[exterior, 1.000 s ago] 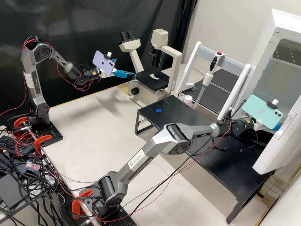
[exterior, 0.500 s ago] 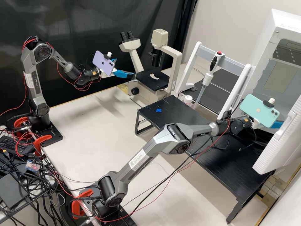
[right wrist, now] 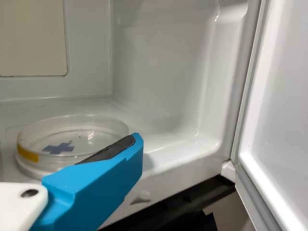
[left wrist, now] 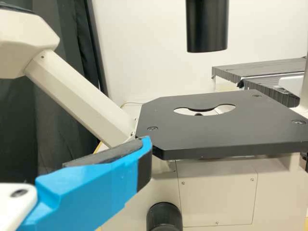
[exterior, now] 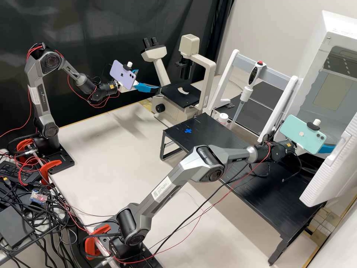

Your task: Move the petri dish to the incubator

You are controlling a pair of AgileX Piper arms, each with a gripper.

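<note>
In the high view my right gripper is at the open front of the incubator, partly hidden behind its phone. The clear petri dish, with a blue cross and a yellow mark, lies flat on the incubator's floor in the right wrist view. One finger of the right gripper overlaps the dish's near edge there, its dark pad bare; the gripper is open and holds nothing. My left gripper stands open and unloaded beside the microscope stage; one finger of the left gripper appears before the stage in the left wrist view.
The incubator's door is swung out beside the right gripper. A black raised table with a blue cross mark runs below the right arm. Behind it stand a pipette on a white rack and a white-capped bottle.
My right gripper has drawn back from the incubator, toward the left of the high view, rising slightly and then dropping a little. The left arm has kept still.
</note>
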